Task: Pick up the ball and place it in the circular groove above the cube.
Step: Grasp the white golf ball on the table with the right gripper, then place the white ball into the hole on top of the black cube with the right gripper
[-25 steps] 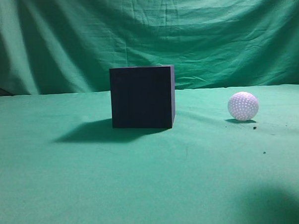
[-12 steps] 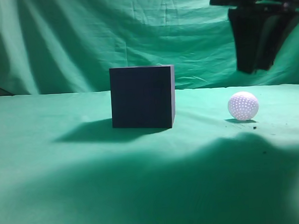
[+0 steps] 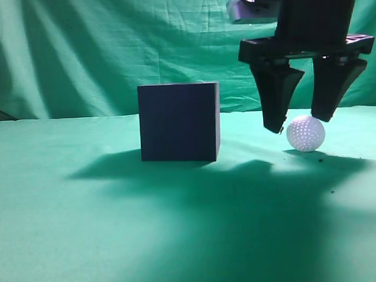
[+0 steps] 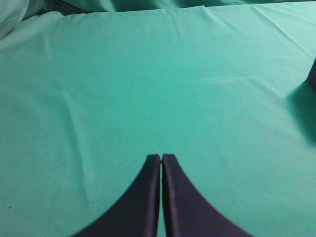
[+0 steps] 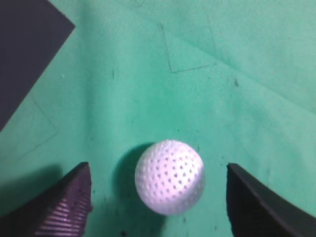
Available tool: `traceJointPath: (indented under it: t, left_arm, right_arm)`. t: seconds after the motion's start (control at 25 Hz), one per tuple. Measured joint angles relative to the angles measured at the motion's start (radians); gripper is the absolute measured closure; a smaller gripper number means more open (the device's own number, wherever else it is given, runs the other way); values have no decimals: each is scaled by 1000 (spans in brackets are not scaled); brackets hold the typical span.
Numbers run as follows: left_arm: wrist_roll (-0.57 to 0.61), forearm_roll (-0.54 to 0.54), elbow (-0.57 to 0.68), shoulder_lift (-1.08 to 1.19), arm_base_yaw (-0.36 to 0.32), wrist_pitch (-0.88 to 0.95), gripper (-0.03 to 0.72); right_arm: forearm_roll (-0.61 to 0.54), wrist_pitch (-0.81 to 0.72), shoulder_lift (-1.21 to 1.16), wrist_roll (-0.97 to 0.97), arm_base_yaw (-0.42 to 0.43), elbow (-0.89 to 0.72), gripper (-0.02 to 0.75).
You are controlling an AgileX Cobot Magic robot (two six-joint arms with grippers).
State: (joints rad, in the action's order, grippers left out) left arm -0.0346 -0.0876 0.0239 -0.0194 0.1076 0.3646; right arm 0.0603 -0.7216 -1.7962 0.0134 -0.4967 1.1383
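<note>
The small white dimpled ball lies on the green cloth tabletop, right of the large matte dark cube. The right pincer hangs spread above it. The left pincer is pressed together.

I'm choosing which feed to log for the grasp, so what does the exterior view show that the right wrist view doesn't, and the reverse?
Only the exterior view shows the whole cube standing on the green cloth, the draped backdrop, and the full right gripper from the side, its tips hanging above the cloth.

Only the right wrist view looks down between the open jaws, showing clear gaps on either side of the ball.

Both show the ball resting on the cloth, ungrasped, and at least part of the cube.
</note>
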Motion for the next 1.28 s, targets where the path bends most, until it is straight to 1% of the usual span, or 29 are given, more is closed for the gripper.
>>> traceJointPath:
  t: [0.32,0.48,0.52,0.56,0.68,0.8,0.92,1.0,1.08,1.2,1.28]
  left_arm:
    - [0,0,0,0,0,0,688]
    - [0,0,0,0,0,0,688]
    - [0,0,0,0,0,0,688]
    - [0,0,0,0,0,0,688]
    - [0,0,0,0,0,0,688]
    - [0,0,0,0,0,0,688]
    - [0,0,0,0,0,0,688]
    - [0,0,0,0,0,0,688]
    - [0,0,0,0,0,0,688]
    - [0,0,0,0,0,0,688]
    - [0,0,0,0,0,0,688]
  right_arm:
    - [25,22,-48,18,0,0,225]
    - [34,22,-52,24,0,0,425]
    - [41,22,-52,24,0,0,443]
    - [50,22,-52,26,0,2,428]
    - [67,2,-52,59,0,19,428]
    - [66,-51,-38,84,0,86,428]
    - [33,-89,21,91,-15,173,428]
    - [0,-92,60,93,-43,224,428]
    - [-19,-92,80,93,-90,265,428]
    - [-30,-81,77,61,-162,280,428]
    - [-36,-77,57,46,-193,280,428]
